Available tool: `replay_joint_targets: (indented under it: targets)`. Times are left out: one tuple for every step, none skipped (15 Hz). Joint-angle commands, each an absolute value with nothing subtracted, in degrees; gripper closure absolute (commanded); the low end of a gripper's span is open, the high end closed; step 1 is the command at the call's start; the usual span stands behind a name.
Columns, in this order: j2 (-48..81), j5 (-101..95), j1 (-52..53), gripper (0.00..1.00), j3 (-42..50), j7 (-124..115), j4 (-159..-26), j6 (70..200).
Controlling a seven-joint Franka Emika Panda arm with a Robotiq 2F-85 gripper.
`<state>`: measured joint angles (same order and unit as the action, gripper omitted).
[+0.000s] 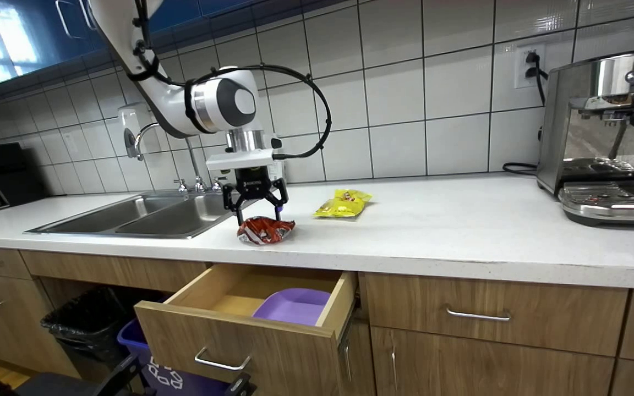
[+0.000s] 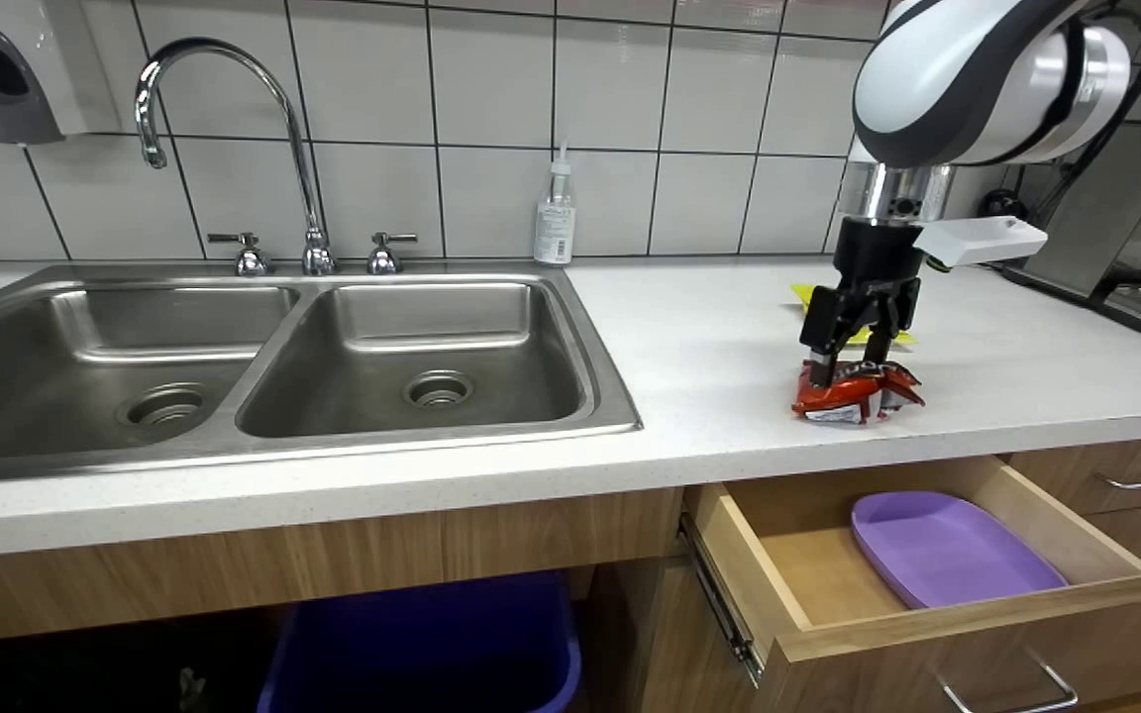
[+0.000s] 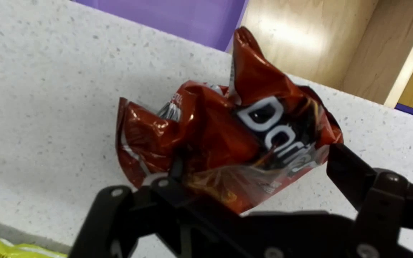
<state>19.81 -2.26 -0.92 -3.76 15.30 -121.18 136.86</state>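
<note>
You had the fingers (image 3: pixel 348 168) spread apart and directed downward at a crumpled red bag (image 3: pixel 210 132). In the wrist view, one fingertip overlapped the bag toward its left end; the opposite fingertip stood at its right end. You could not tell from these views whether either fingertip pressed on the bag. The bag lay on the white tabletop (image 1: pixel 460 220), near the front edge. White letters beginning "Dor" on a black field were readable in the wrist view.

Below that edge, a wooden drawer (image 1: pixel 284 344) stood pulled out. It contained a purple tray (image 2: pixel 947 545), located toward the right side of the drawer in both exterior views.

A yellow packet (image 1: pixel 344 203) lay on the tabletop behind the bag, apart from it. In an exterior view, the fingers and their linkage partly covered this packet from your sight.

To the left of the bag in both exterior views, a double-basin steel sink (image 2: pixel 612 396) was set into the tabletop. A curved faucet (image 2: pixel 317 255) rose from its rear rim, and a pump bottle (image 2: pixel 556 223) stood upright at its rear right corner. Below the tabletop, a blue bin (image 2: pixel 546 634) stood left of the drawer. A steel espresso machine (image 1: pixel 597 137) occupied the right end.
</note>
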Motion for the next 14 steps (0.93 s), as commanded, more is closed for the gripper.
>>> replay_joint_targets:
  targets:
    - [15.2, -1.6, -2.0, 0.00, -3.6, 17.3, -126.2, 137.7]
    - [14.6, -1.5, -2.0, 0.00, -3.5, 17.2, -126.9, 137.5]
    - [14.0, -1.6, -2.1, 0.00, -3.4, 17.0, -127.7, 137.5]
    - [13.4, -1.6, -2.1, 0.00, -3.2, 17.0, -128.4, 137.4]
    - [12.9, -1.6, -2.2, 0.00, -3.0, 16.9, -129.1, 137.4]
    - [12.3, -1.6, -2.2, 0.00, -2.8, 16.8, -129.7, 137.3]
    - [11.7, -1.6, -2.3, 0.00, -2.5, 16.7, -130.4, 137.3]
    - [11.1, -1.7, -2.3, 0.00, -2.3, 16.7, -131.2, 137.5]
    - [10.5, -1.7, -2.4, 0.00, -2.0, 16.8, -131.9, 137.5]
    - [9.9, -1.7, -2.4, 0.00, -1.7, 16.7, -132.6, 137.5]
    - [9.3, -1.7, -2.4, 0.00, -1.5, 16.7, -133.4, 137.6]
    - [8.7, -1.7, -2.4, 0.00, -1.3, 16.7, -134.2, 137.6]
    - [8.2, -1.7, -2.3, 0.00, -1.1, 16.6, -134.8, 137.6]
    - [7.6, -1.7, -2.3, 0.00, -1.0, 16.6, -135.5, 137.5]
